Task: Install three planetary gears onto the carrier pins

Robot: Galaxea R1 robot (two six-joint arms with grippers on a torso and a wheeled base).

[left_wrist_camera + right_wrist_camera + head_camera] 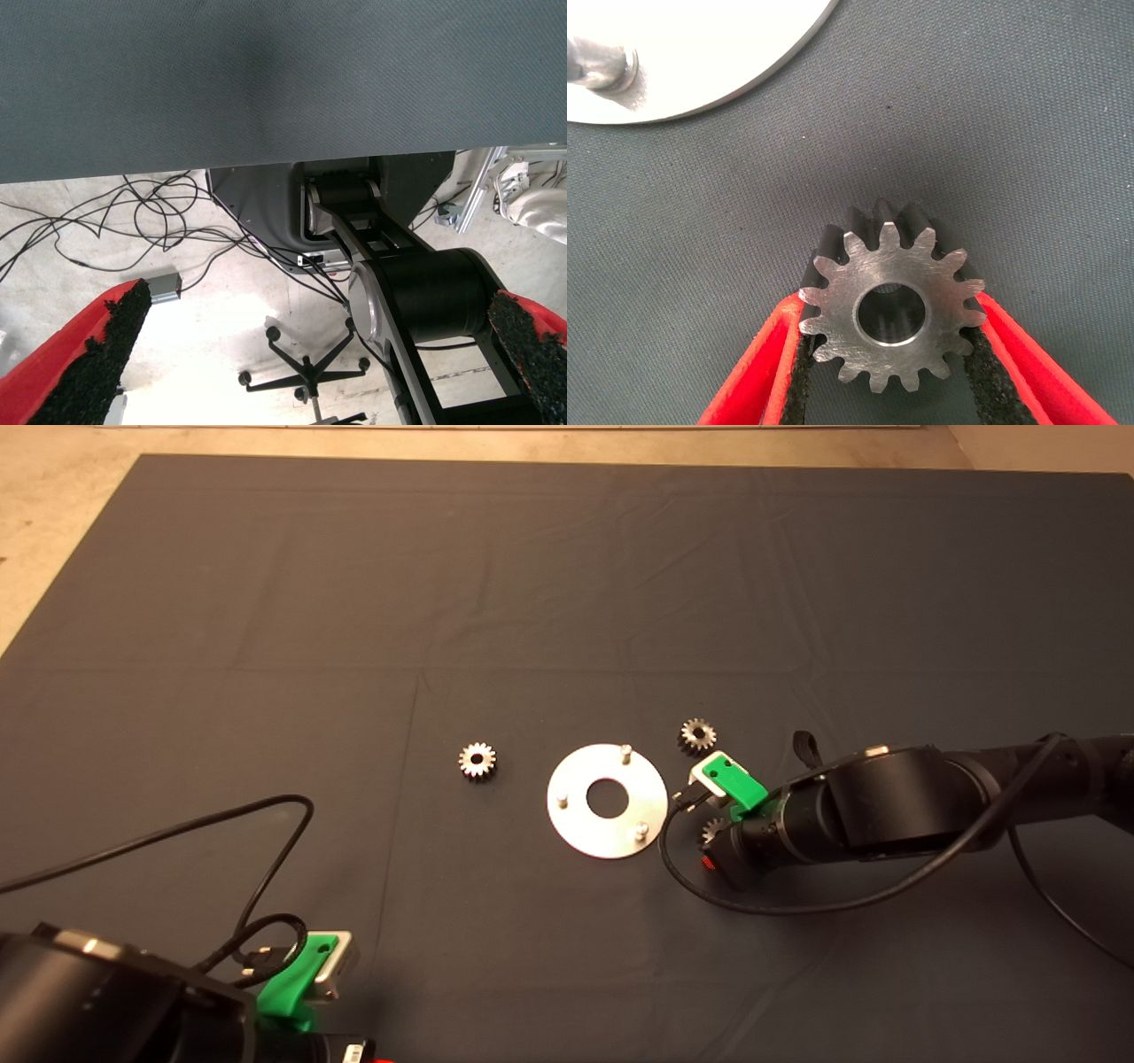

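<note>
1. My right gripper [890, 354] is clenched on one planetary gear [890, 305], its black pads [990, 376] pressing the teeth on both sides, bore facing the wrist camera. From above I sit just beside the carrier disc [607, 802], at its lower right edge, low over the mat [532, 584]

2. All three carrier pins are bare: one at the far edge [625, 752], one at the left [562, 801], one nearest me [640, 831]. That last pin [598, 66] shows in my wrist view, near the gear but apart from it

3. Two more gears lie flat on the mat: one [477, 761] left of the disc, another [697, 734] just beyond its upper right. No gear is installed yet

4. My left gripper [301, 354] is parked at the lower left edge of the head view, fingers spread wide with nothing between them, looking off the table at cables and a chair base on the floor

5. What could go wrong, as I judge it:
   - I hold by tooth tips only, so the gear may rotate or slip in the pads as I lift
   - If the bore meets the pin off-centre or tilted, it could jam on the pin top
   - The disc lies loose, so a sideways push from a missed seating may slide it
   - My dangling cable [753, 903] loops close to the disc and could drag across it
</note>
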